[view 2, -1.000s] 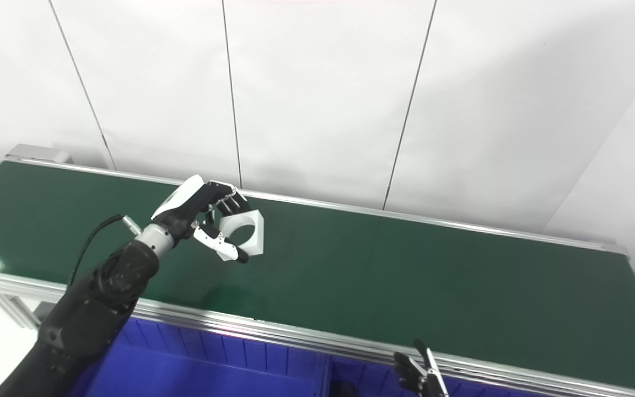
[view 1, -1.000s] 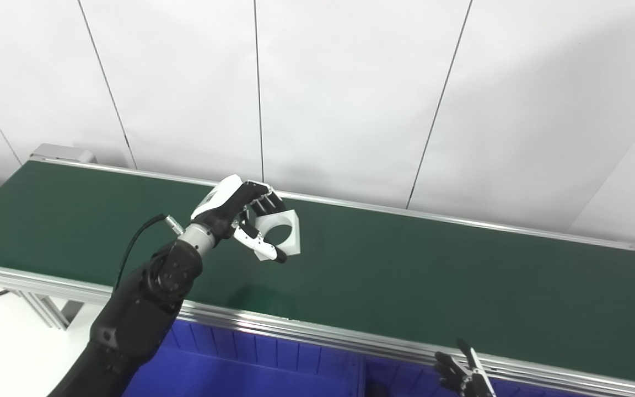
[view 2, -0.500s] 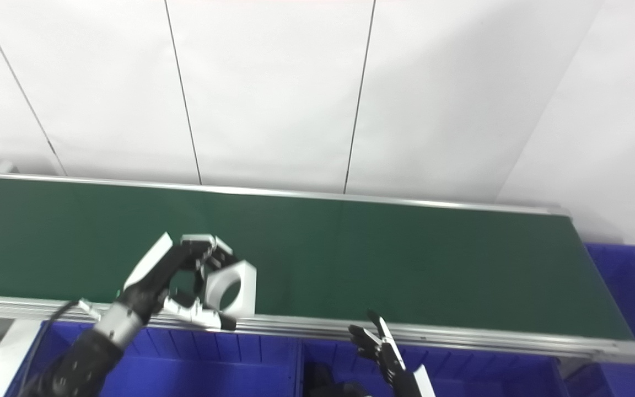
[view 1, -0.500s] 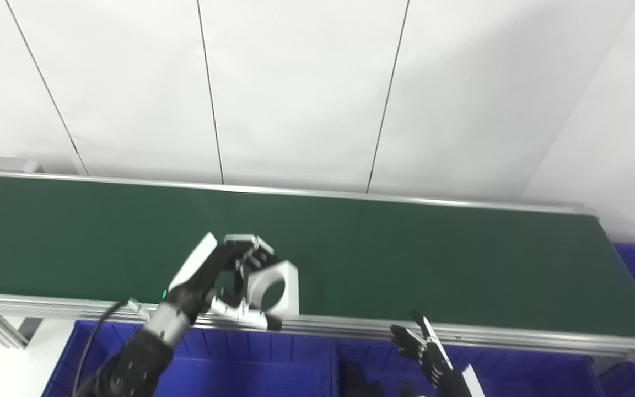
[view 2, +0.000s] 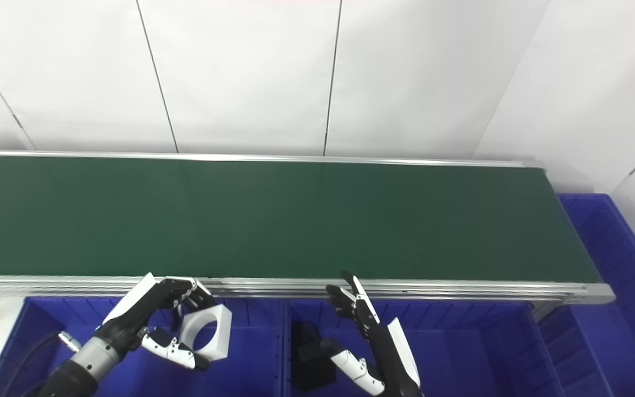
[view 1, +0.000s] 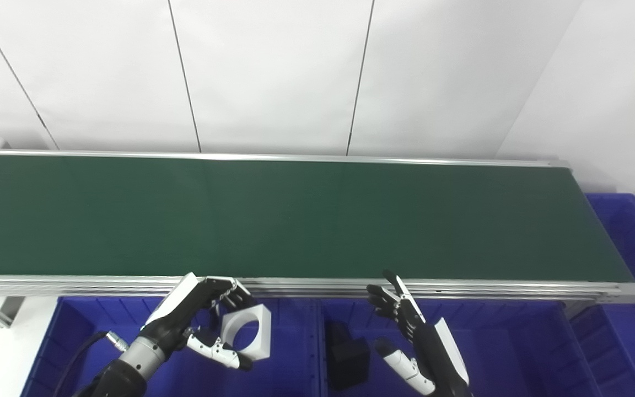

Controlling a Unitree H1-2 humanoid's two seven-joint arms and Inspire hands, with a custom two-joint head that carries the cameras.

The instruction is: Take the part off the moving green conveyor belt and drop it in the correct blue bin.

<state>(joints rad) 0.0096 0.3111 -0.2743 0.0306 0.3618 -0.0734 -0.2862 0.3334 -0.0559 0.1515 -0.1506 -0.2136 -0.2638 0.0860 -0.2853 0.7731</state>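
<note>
A white block-shaped part with a round hole (view 1: 248, 336) hangs over the left blue bin (view 1: 75, 342), held between the fingers and thumb of my left hand (view 1: 199, 322). That hand is shut on it, below the near rail of the green conveyor belt (view 1: 295, 220). My right hand (view 1: 414, 339) is open with fingers spread, over the middle blue bin (view 1: 494, 353), holding nothing. The belt carries no part.
A black part (view 1: 348, 355) lies in the middle bin just right of the divider. Another blue bin (view 1: 634, 248) stands past the belt's right end. The aluminium rail (view 1: 317, 285) runs between belt and bins. A white panelled wall is behind.
The camera has tilted down and turned right. My left hand has carried the white part from above the belt, over the near rail, to above the left bin. The right hand rose into view.
</note>
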